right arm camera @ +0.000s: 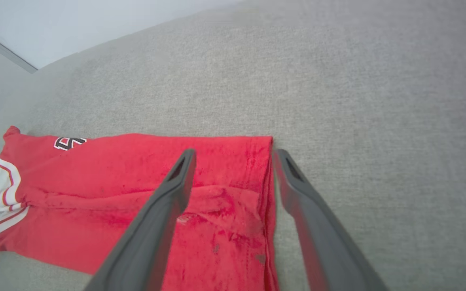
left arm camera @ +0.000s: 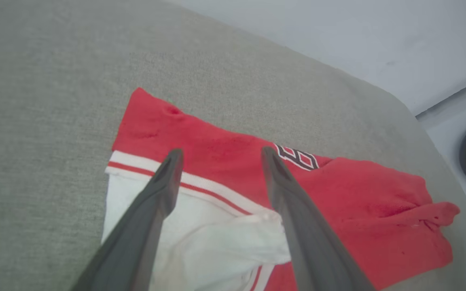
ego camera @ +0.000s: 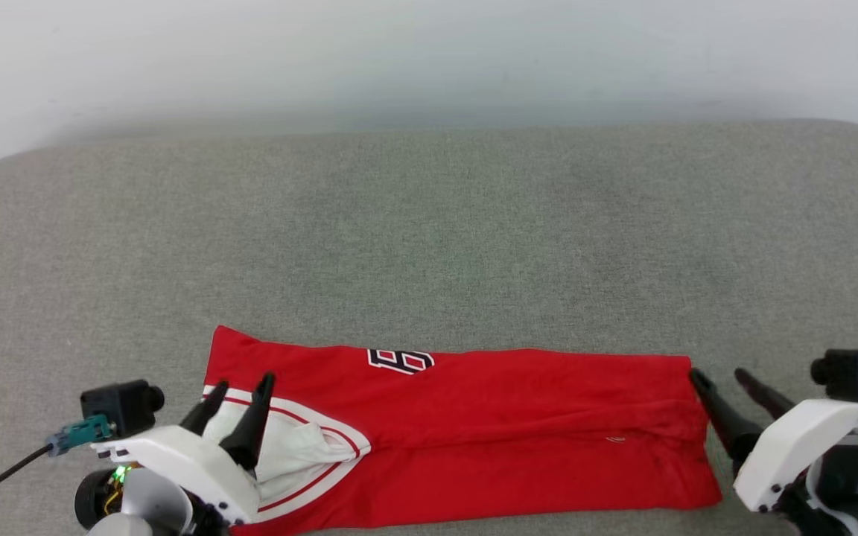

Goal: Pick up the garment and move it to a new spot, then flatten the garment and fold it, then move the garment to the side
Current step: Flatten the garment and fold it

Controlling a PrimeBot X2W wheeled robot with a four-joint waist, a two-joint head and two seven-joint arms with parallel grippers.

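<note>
Garment (ego camera: 474,424) folded, flat on grey fabric surface (ego camera: 429,238)

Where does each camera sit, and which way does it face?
Head view: on the head, facing forward-down at the bright red soft jersey on grey fabric surface; left gripper lower left, right gripper lower right.
Left wrist view: left wrist, along its dark fingers, toward the white sleeve.
Right wrist view: right wrist, along its fingers, toward the red hem.
Both wrist views share the dark number.
</note>
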